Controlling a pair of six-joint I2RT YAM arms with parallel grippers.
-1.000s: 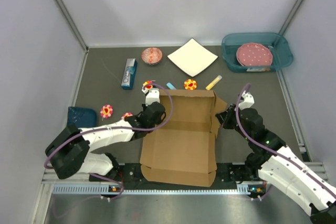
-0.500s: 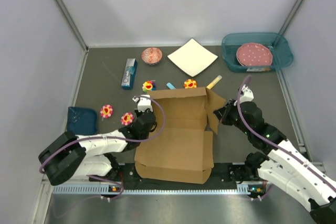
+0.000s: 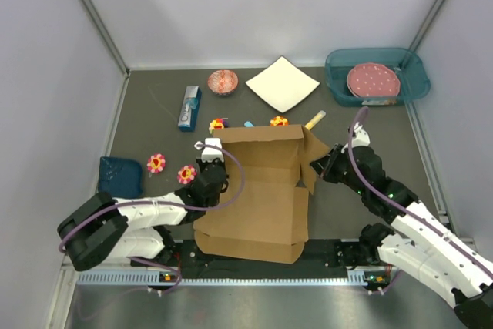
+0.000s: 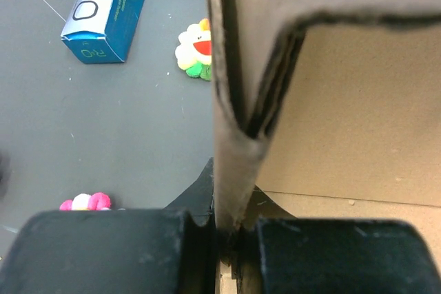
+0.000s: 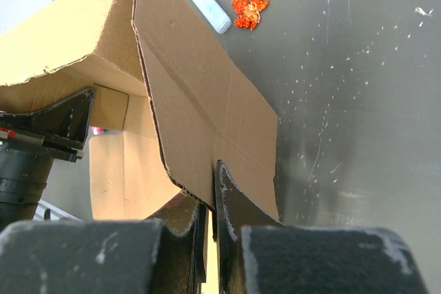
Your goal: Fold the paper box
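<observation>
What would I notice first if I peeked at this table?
The big brown cardboard paper box sits half-folded in the middle, back wall raised. The left gripper and the right gripper each pinch one side of it. At the back right, a pink spotted plate lies in a teal plastic bin.

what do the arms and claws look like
The left arm and right arm have white shells with black joints; a purple cable loops along each. The left claw and right claw each have two blocky black fingers.

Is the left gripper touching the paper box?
Touching. The left wrist view shows the left gripper shut on the paper box, pinching its upright wall.
</observation>
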